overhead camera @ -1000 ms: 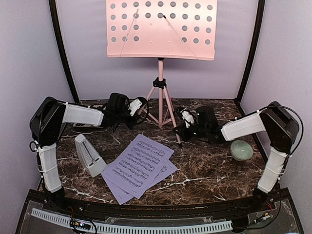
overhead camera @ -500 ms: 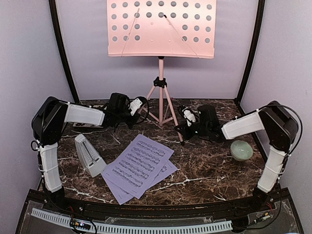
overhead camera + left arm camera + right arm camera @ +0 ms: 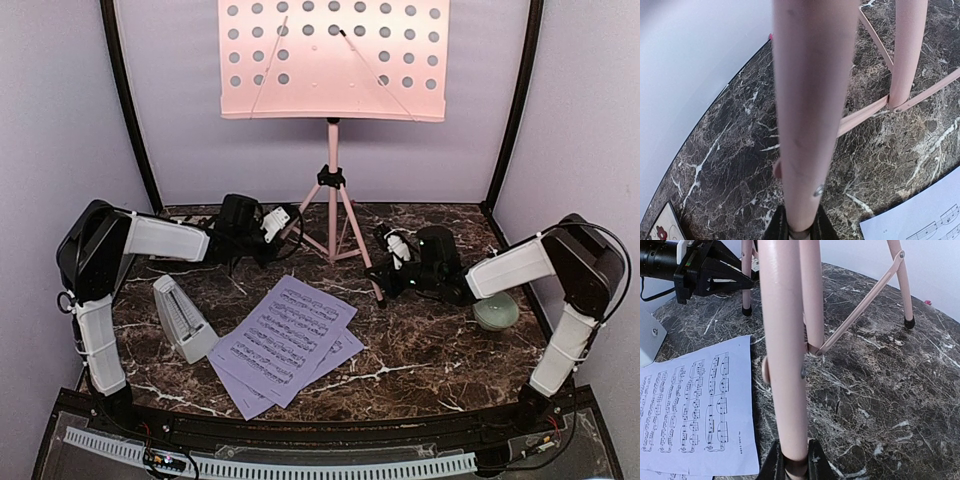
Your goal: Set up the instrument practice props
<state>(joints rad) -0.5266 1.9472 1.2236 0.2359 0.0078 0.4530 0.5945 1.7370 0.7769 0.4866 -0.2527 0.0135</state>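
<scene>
The pink perforated music stand (image 3: 333, 60) stands upright at the back centre on its tripod. My left gripper (image 3: 281, 222) is shut on the stand's left leg (image 3: 810, 100), low down, and shows in the left wrist view (image 3: 800, 229). My right gripper (image 3: 393, 250) is shut on the right leg (image 3: 785, 340), near its foot, and shows in the right wrist view (image 3: 795, 462). Two lavender sheet-music pages (image 3: 285, 340) lie overlapped flat in front of the stand. The white-grey metronome (image 3: 183, 318) lies on the table at the left.
A pale green bowl (image 3: 497, 308) sits by the right arm's forearm. A floral tile (image 3: 660, 232) lies at the back left near the wall. Lavender walls and black posts close in the back and sides. The third tripod leg (image 3: 904, 290) reaches toward the back wall.
The two held legs have spread a little wider and the tripod hub sits lower on the pole. My right gripper has shifted right, and the stand's desk has shifted slightly right.
</scene>
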